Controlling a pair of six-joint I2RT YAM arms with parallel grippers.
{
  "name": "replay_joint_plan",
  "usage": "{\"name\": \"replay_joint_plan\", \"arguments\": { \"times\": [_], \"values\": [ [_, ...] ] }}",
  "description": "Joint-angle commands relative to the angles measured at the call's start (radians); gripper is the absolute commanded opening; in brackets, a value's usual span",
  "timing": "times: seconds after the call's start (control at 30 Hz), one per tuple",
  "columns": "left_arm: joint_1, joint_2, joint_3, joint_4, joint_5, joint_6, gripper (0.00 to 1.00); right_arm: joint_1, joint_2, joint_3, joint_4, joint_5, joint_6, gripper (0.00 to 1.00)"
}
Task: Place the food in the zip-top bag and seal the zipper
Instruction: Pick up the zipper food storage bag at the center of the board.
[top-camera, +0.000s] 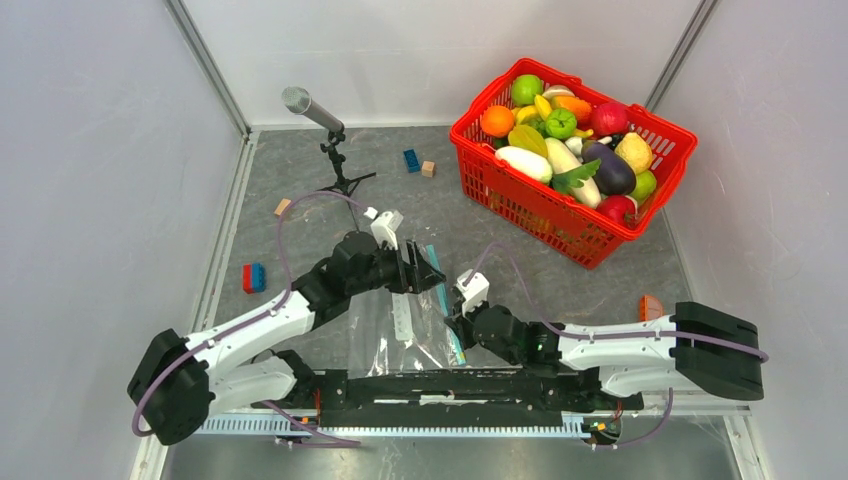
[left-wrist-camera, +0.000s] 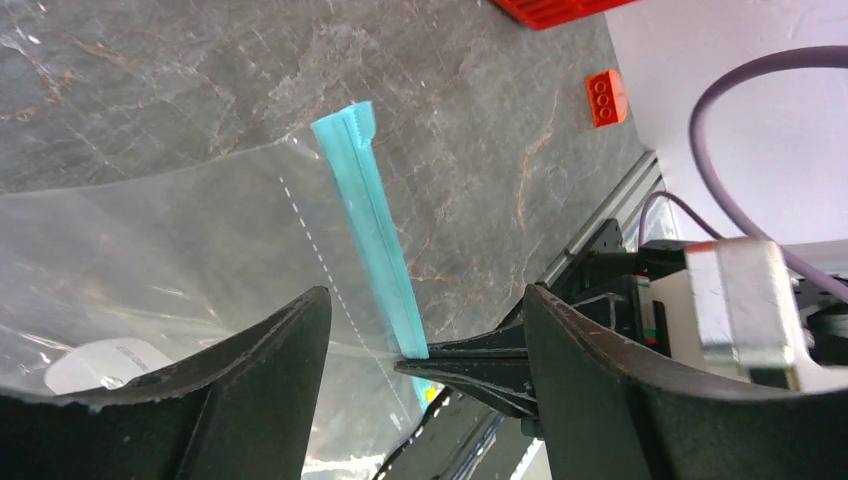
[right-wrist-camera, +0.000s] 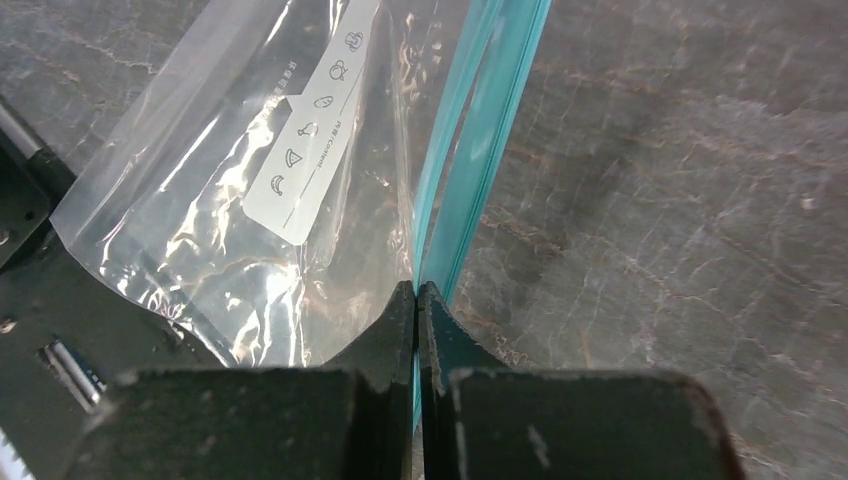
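Note:
The clear zip-top bag (top-camera: 395, 335) has its zipper edge held up off the grey table between the two arms, and I see no food in it. Its light blue zipper (top-camera: 438, 282) runs along its right edge. My right gripper (top-camera: 455, 325) is shut on the near end of the zipper (right-wrist-camera: 490, 130), with the bag (right-wrist-camera: 220, 200) to its left. My left gripper (top-camera: 425, 272) is open and empty over the far part of the zipper (left-wrist-camera: 375, 235), which shows between its fingers. The food, with an orange (top-camera: 497, 121), a red apple (top-camera: 609, 118) and a green fruit (top-camera: 526, 89), sits in the basket.
The red mesh basket (top-camera: 560, 225) full of toy produce stands at the back right. A microphone on a small stand (top-camera: 335, 150) is at the back left. Small blocks (top-camera: 253, 277) lie around the table, with an orange one (top-camera: 650, 306) at the right.

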Motion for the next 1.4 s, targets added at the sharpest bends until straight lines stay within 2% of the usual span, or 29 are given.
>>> {"name": "replay_joint_plan", "arguments": {
  "times": [0.0,0.27,0.53,0.73,0.97,1.17,1.37],
  "values": [
    [-0.051,0.024,0.065,-0.142,-0.084,0.055,0.75,0.059,-0.008,0.078,-0.071,0.230,-0.064,0.00],
    [-0.129,0.055,0.118,-0.239,-0.269,0.076,0.71,0.124,0.009,0.108,-0.098,0.344,-0.067,0.00],
    [-0.174,0.100,0.192,-0.245,-0.287,0.106,0.73,0.174,0.043,0.140,-0.122,0.421,-0.101,0.00],
    [-0.207,0.133,0.212,-0.257,-0.302,0.107,0.73,0.179,0.031,0.132,-0.098,0.423,-0.112,0.00],
    [-0.223,0.143,0.210,-0.297,-0.384,0.110,0.59,0.179,-0.006,0.096,-0.065,0.429,-0.107,0.00],
    [-0.228,0.172,0.236,-0.314,-0.396,0.125,0.47,0.179,-0.019,0.070,-0.022,0.418,-0.132,0.00],
    [-0.233,0.210,0.252,-0.314,-0.388,0.130,0.44,0.186,-0.028,0.059,0.019,0.401,-0.190,0.00]
  ]
}}
